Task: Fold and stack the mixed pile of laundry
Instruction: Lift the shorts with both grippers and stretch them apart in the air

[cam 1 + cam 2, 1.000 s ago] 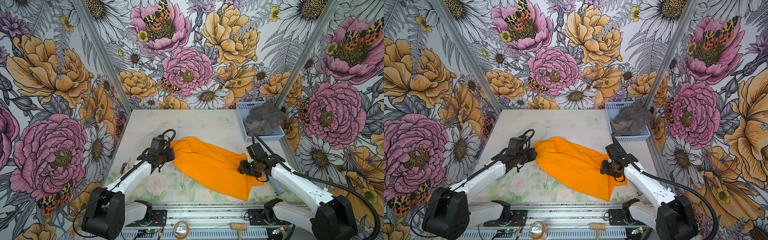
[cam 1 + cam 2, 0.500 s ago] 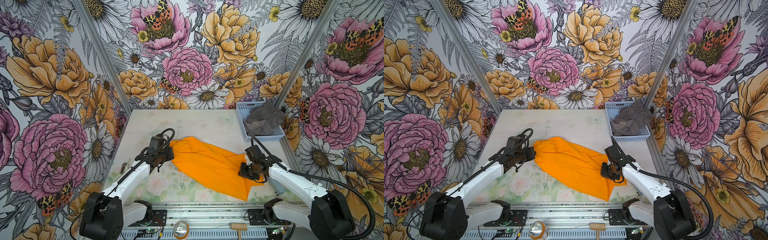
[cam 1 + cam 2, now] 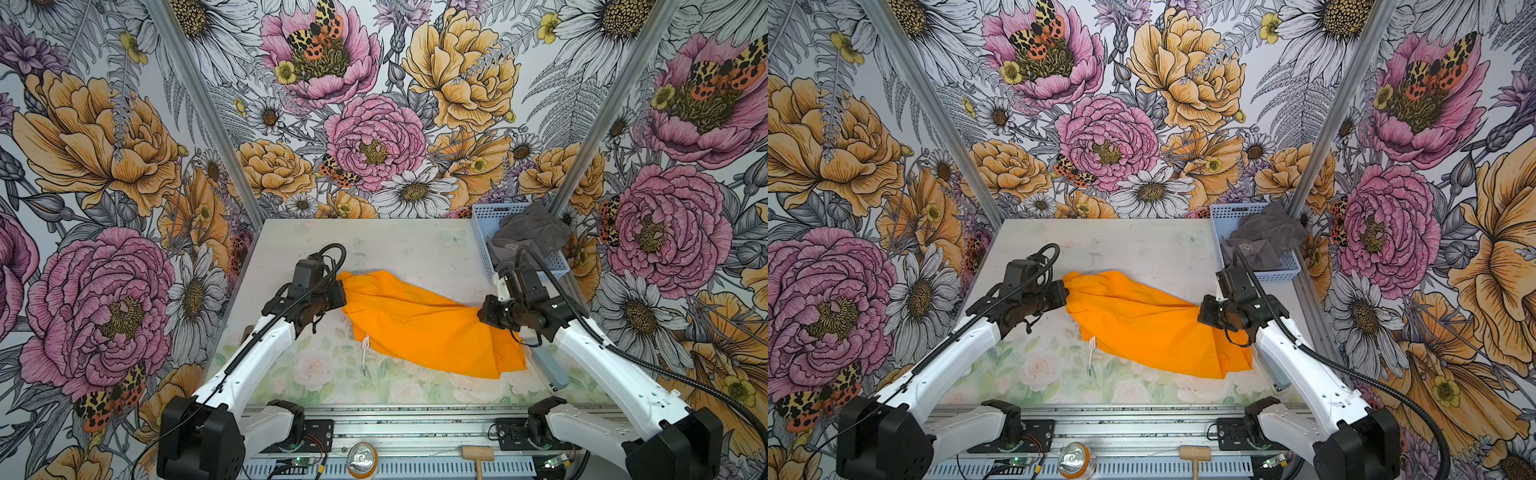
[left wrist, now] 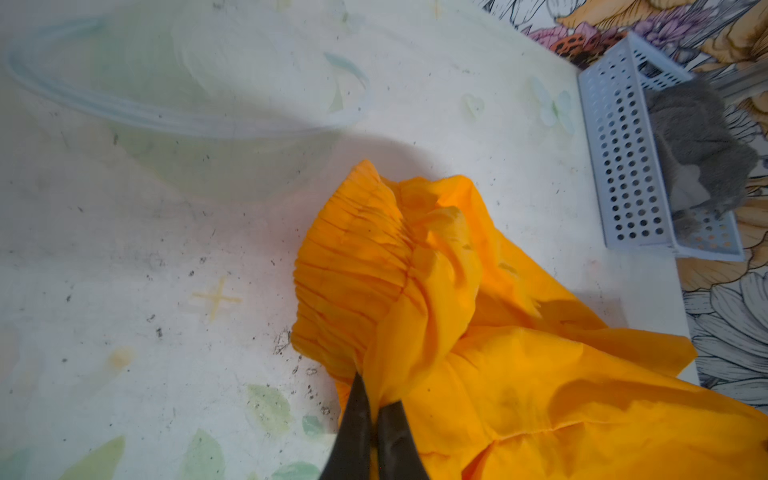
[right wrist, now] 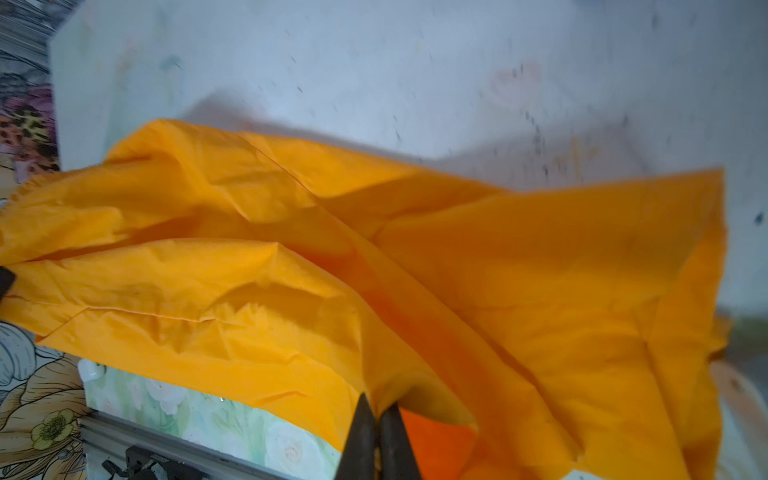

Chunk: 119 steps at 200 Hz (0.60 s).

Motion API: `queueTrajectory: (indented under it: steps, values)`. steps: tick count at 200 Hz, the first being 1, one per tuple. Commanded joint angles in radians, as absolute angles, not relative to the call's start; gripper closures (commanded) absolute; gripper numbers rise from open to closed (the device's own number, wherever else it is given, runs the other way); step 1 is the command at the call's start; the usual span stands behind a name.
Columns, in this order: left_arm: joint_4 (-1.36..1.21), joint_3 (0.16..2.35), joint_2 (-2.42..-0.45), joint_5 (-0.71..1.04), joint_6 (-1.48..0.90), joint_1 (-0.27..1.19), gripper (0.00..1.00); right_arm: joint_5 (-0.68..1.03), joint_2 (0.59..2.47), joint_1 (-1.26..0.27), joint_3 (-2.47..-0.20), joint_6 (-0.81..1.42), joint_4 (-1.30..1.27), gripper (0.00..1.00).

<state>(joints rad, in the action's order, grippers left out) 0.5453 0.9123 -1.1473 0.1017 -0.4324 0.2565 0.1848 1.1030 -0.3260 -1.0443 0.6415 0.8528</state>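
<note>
Newly clamped on orange shorts (image 3: 424,328), leg end: right gripper (image 5: 376,405); left gripper (image 4: 374,395) pinching waistband (image 4: 353,257); ready for stretching flat.

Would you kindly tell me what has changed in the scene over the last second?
The right gripper closed on the leg end of the orange shorts and shifted slightly upward in both top views. The left gripper stays shut on the waistband, the shorts still lie stretched between the arms, and the grey towel remains in the blue basket.
</note>
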Motion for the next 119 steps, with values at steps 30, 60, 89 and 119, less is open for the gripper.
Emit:
queueTrajectory:
  steps: [30, 60, 89, 119]
  values:
    - [0.654, 1.28, -1.149, 0.059, -0.299, 0.22, 1.0, 0.073, 1.204, -0.264, -1.587, 0.431, 0.867, 1.0]
    - [0.694, 1.487, -1.182, 0.035, -0.245, 0.22, 1.0, 0.068, 1.293, -0.254, -1.879, 0.354, 0.868, 1.0]
    - [0.696, 1.617, -1.188, 0.018, -0.218, 0.218, 1.0, 0.09, 1.357, -0.253, -2.103, 0.314, 0.867, 1.0]
    - [0.696, 1.688, -1.151, -0.007, -0.207, 0.221, 1.0, 0.135, 1.378, -0.253, -2.252, 0.302, 0.867, 1.0]
